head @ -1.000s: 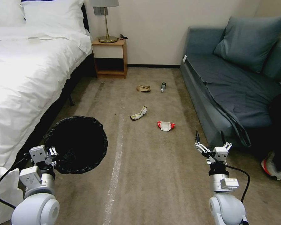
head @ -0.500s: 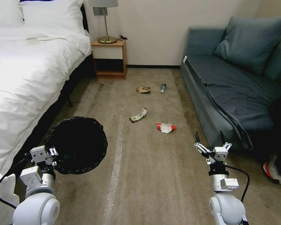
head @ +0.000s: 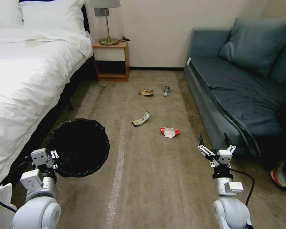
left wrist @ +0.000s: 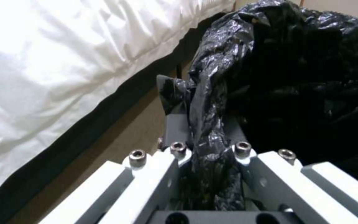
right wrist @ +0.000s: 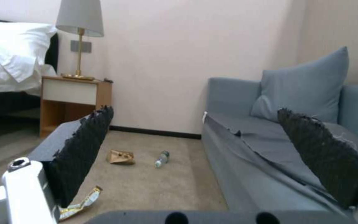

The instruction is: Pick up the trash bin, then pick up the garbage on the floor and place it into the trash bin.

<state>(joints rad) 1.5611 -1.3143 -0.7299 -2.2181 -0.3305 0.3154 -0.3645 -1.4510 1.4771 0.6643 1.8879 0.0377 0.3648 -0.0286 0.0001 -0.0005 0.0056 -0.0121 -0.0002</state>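
Note:
The trash bin [head: 78,146], lined with a crinkled black bag, hangs at lower left beside the bed. My left gripper [head: 55,155] is shut on its near rim, and the left wrist view has the black bag [left wrist: 212,102] pinched between the fingers. My right gripper [head: 214,140] hovers open and holds nothing at lower right, near the sofa's front. On the carpet ahead lie a red-and-white wrapper [head: 170,132], a gold-and-black wrapper [head: 141,119], a brown paper bag [head: 146,92] and a small clear bottle [head: 166,90]. The right wrist view also catches the paper bag [right wrist: 121,157] and the bottle [right wrist: 161,158].
A white bed [head: 22,79] runs along the left. A wooden nightstand [head: 112,60] with a lamp stands by the far wall. A blue-grey sofa [head: 238,92] lines the right side. A person's shoe [head: 281,176] rests at the right edge. Open carpet lies between bed and sofa.
The whole picture has shifted slightly, with the litter a little lower in view, so the camera has moved. Both grippers keep their poses and states.

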